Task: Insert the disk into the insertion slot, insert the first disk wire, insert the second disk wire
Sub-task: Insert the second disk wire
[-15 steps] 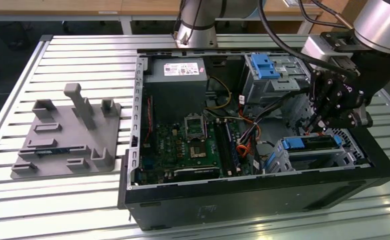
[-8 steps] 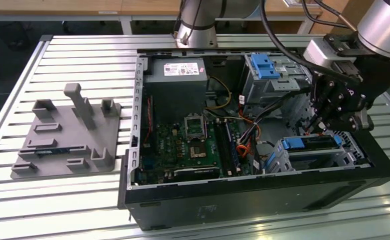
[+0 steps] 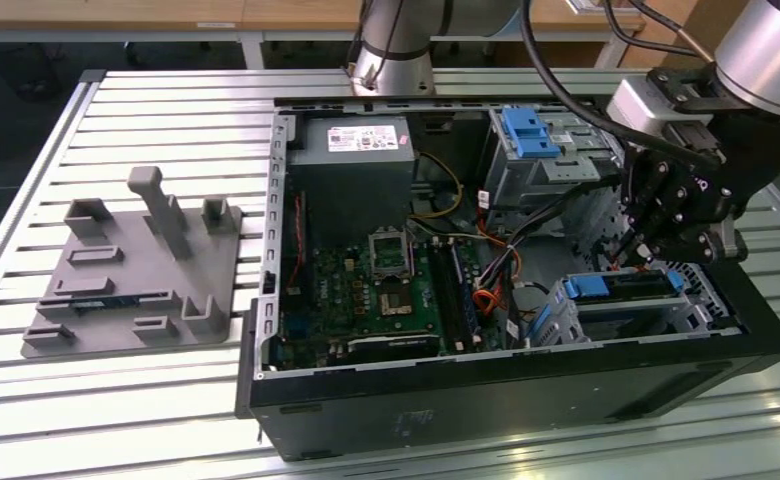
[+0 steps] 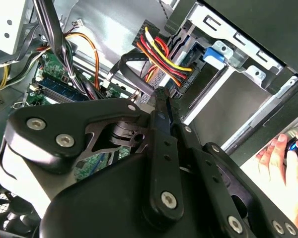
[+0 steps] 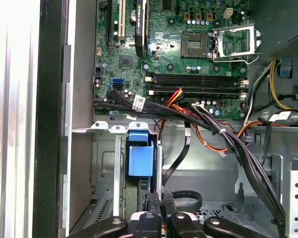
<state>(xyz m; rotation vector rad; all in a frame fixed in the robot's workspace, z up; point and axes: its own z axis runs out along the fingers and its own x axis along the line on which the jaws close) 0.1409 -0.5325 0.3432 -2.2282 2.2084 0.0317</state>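
The slatted worktop [image 3: 163, 400] carries the open computer case [image 3: 497, 390], lying near its right edge in the exterior view. Inside, the insertion slot [image 3: 690, 310] sits against the near case wall, the disk [image 3: 624, 287] seated within. The hand [image 3: 650, 245] hangs just above the disk, fingers [image 5: 161, 208] drawn close together, gripping a disk wire; loose cables [image 5: 213, 129] crowd the adjacent space.

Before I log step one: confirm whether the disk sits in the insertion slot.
Yes, the disk lies inside the insertion slot in the exterior view.
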